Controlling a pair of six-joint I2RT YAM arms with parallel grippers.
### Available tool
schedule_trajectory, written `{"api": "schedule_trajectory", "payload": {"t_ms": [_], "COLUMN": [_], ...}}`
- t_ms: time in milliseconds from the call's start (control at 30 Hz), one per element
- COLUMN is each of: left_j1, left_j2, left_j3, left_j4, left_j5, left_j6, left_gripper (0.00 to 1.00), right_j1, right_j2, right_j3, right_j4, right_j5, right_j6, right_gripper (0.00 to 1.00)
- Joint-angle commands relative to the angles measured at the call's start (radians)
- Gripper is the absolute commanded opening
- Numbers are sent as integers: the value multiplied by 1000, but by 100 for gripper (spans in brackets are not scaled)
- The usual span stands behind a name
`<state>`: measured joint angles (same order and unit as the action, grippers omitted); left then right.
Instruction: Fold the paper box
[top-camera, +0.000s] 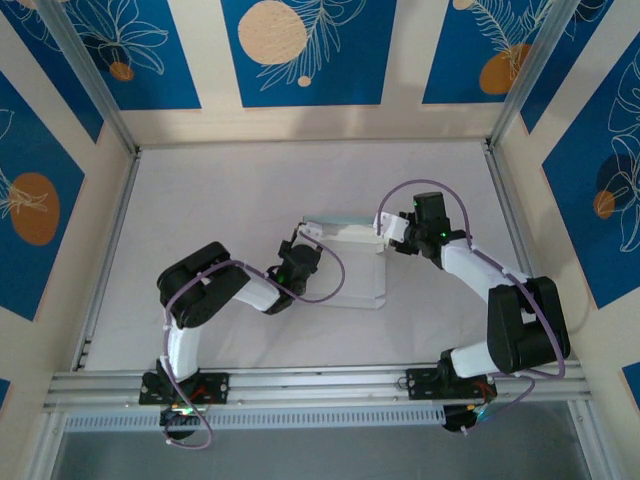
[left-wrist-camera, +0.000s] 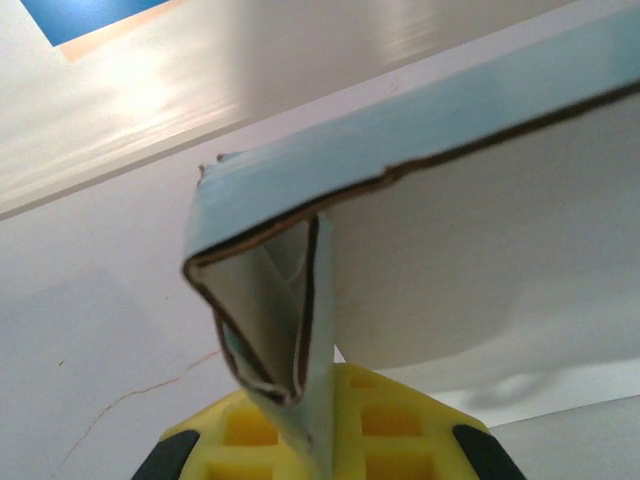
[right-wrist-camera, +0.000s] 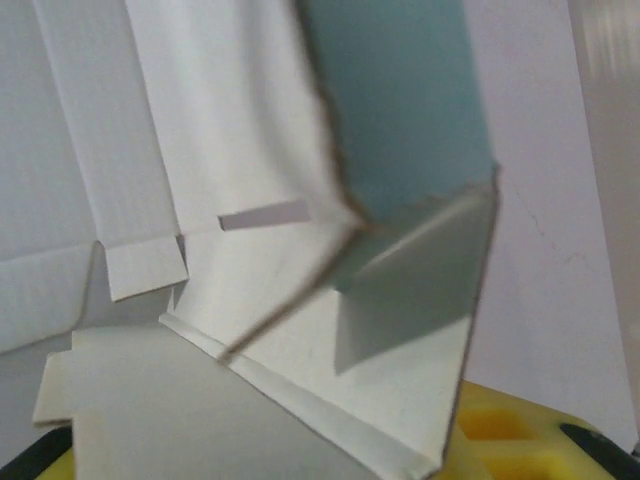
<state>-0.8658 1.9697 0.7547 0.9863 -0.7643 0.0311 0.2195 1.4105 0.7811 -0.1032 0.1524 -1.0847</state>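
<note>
Now, paper box: a thin die-cut card sheet, white on one face and pale grey-green on the other, the paper box (top-camera: 352, 278) lies about mid-table between the two arms, its near panel flat on the surface and its far edge lifted into a low wall.
Box, left wrist view: one corner of the paper box (left-wrist-camera: 470, 240) is folded over, grey-green face outward and a brown cut edge showing; a narrow doubled flap runs down from that corner.
Box, right wrist view: the paper box (right-wrist-camera: 250, 140) shows white panels with a slot cut in one, a small tab, and a grey-green panel standing up at an angle to them.
Left gripper: the left gripper (top-camera: 303, 240) sits at the left end of the raised edge; at the wrist, the left gripper (left-wrist-camera: 320, 445) has its yellow pads (left-wrist-camera: 385, 420) closed tight with the doubled flap pinched between them.
Right gripper: the right gripper (top-camera: 393, 238) is at the right end of the raised edge; card lies across the right gripper (right-wrist-camera: 300, 465), beside a yellow pad (right-wrist-camera: 505, 425); whether it clamps the card, I cannot tell.
Table: a white table (top-camera: 220, 190) carries the sheet.
Surround: cream walls with blue panels (top-camera: 300, 50) stand behind.
</note>
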Motion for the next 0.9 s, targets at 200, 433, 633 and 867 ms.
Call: {"api": "schedule_trajectory", "payload": {"t_ms": [200, 433, 633, 867], "left_j1": [10, 10, 10, 10], "left_j2": [5, 4, 6, 6], "left_j3": [-20, -23, -25, -28], "left_j4": [-82, -79, -72, -61], "left_j5": [47, 50, 49, 55], "left_j6": [-11, -12, -11, -18], "left_gripper": [0, 0, 0, 0], "right_j1": [77, 97, 98, 103], "right_j2": [-16, 40, 58, 61], "right_j3": [36, 55, 52, 38], "right_j4": [-56, -9, 34, 98], "right_j5": [-97, -50, -64, -14], "right_j6": [74, 172, 313, 549], "right_gripper": [42, 41, 48, 49]}}
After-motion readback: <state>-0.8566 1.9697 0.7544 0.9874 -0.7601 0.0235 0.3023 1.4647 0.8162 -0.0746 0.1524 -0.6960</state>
